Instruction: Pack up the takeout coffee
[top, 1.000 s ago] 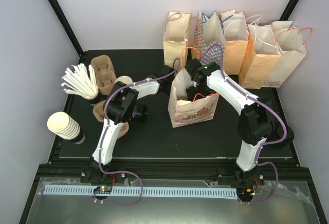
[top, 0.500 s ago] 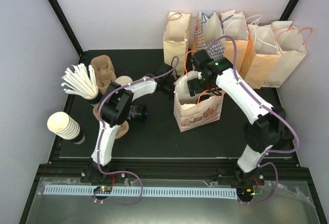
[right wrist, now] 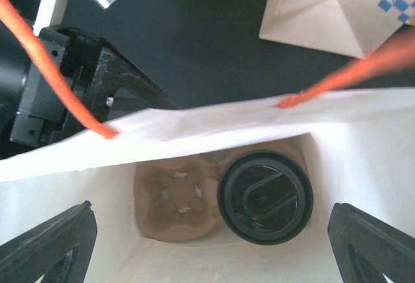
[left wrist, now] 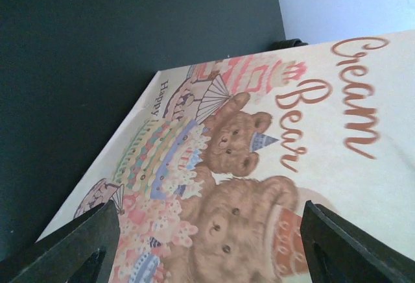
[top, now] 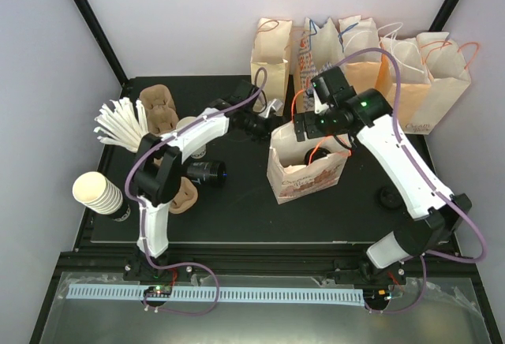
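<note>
Looking down into the open printed paper bag (right wrist: 214,130), I see the takeout coffee by its round black lid (right wrist: 264,196). It stands in the right pocket of a brown pulp carrier (right wrist: 174,202) on the bag's floor; its side is hidden. My right gripper (right wrist: 207,257) hovers above the bag mouth, open and empty, also seen from above as the right gripper (top: 310,129). My left gripper (left wrist: 211,250) is open with the bag's bear-printed side (left wrist: 259,166) in front of it, not pinched. From above, the left gripper (top: 267,121) sits just beyond the bag's (top: 306,174) back left corner.
Several paper bags (top: 355,64) line the back edge. At the left stand white stirrers (top: 122,127), stacked cream cups (top: 99,192) and brown carriers (top: 158,107). A dark cylinder (top: 207,172) lies beside my left arm, and a small dark disc (top: 388,196) is on the mat at right.
My right gripper has risen out of the bag and opened wide, leaving the cup in the carrier. My left gripper has opened and drawn back from the bag's left edge.
</note>
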{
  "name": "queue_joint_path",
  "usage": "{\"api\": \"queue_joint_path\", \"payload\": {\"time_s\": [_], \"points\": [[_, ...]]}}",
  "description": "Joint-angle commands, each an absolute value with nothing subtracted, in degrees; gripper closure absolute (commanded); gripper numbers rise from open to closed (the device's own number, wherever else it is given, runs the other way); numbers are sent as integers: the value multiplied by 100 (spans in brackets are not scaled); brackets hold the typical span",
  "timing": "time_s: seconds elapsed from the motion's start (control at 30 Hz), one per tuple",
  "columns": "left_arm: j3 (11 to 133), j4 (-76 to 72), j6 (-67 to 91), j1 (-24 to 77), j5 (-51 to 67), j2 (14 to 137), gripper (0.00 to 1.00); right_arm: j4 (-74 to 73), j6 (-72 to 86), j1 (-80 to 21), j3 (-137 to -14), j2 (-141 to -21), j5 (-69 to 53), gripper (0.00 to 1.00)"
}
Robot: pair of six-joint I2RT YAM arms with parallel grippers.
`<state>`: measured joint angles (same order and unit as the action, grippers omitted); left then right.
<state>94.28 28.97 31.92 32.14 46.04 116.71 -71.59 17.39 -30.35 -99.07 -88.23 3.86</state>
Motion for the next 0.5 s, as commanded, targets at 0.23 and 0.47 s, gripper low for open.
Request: {"api": "queue_joint_path", "payload": {"time_s": [0.23, 0.47], "points": [[9883, 3543, 2686, 3151, 3405, 10286, 17, -6613, 1550, -3054, -10167, -7916, -105, 0], [10054, 3886, 2097, 3149, 2853, 9620, 11, -6779, 1806, -3037, -10190, -7474, 675, 4]]}}
